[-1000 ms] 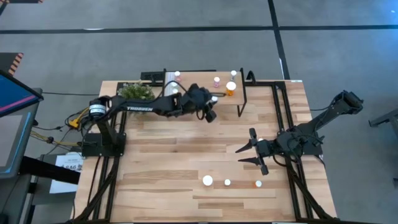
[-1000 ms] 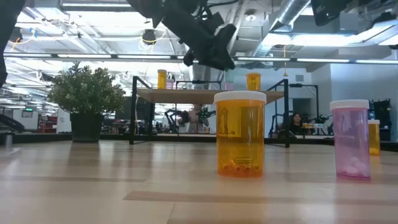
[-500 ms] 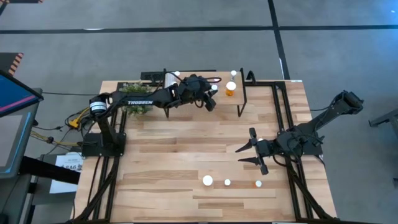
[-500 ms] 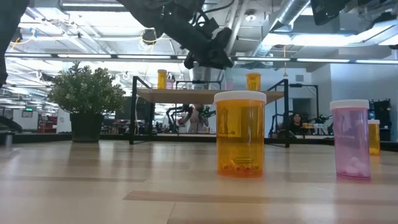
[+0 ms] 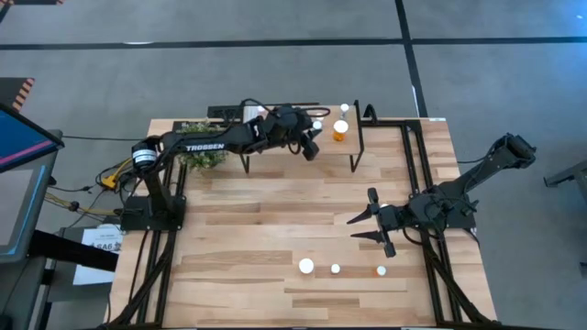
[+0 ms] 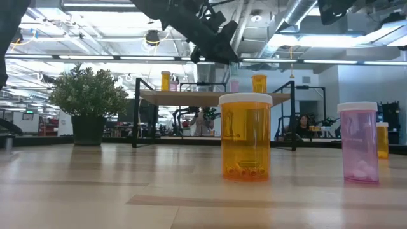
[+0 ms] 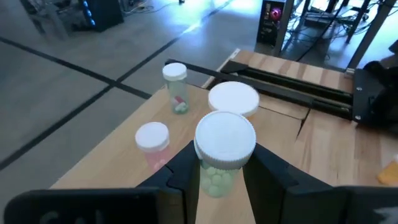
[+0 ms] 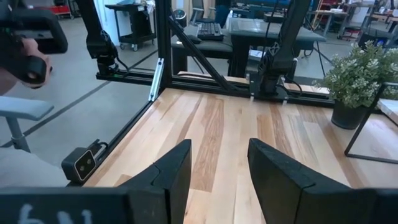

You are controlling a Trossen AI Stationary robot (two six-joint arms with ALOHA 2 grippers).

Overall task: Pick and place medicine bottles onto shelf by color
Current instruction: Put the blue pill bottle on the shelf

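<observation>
On the wooden table (image 5: 275,229), the left hand (image 5: 309,147) reaches outstretched above the shelf (image 5: 353,137), clamped on a white-capped green bottle (image 7: 221,168); the right hand (image 5: 362,227), fingers parted and empty, waits raised, well apart from the shelf.

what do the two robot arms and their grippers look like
Both arms are dark, jointed tubes. The left arm has white lettering along its link, a silver ring near its base and orange-yellow cables there. The left gripper and right gripper each have two black, wedge-shaped fingers.
</observation>
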